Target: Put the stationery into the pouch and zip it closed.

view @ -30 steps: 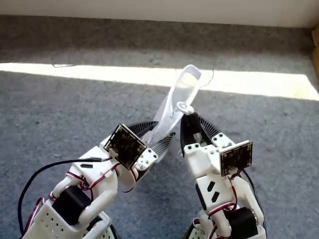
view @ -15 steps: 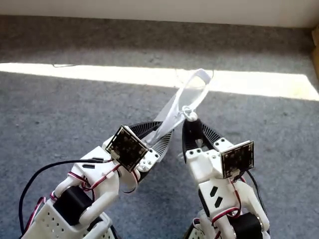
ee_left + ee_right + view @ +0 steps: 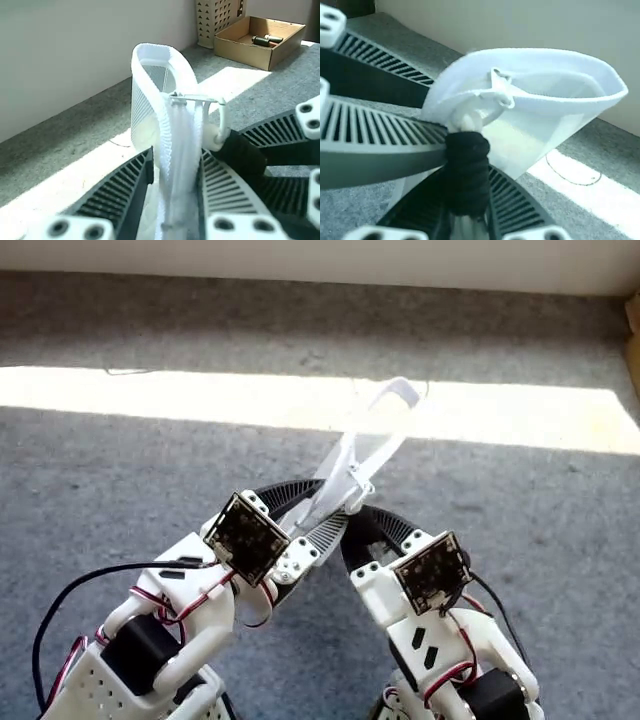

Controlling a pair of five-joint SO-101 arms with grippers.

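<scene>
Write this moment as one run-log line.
left gripper: shut on pouch | right gripper: shut on zip pull | pouch mouth: far end open

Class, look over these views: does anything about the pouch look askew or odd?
Yes. The mesh pouch sticks up in the air, pinched flat in the left pincer, and its far end gapes open while the right pincer grips the zip pull's cord.

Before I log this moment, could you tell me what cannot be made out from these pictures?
Pouch contents: the high view shows it edge-on; in both wrist views its mesh walls veil what lies inside.
Zipper's lower run: left wrist view, hidden between the left gripper's fingers.
Dark items in the cardboard box: left wrist view, too small to name.
</scene>
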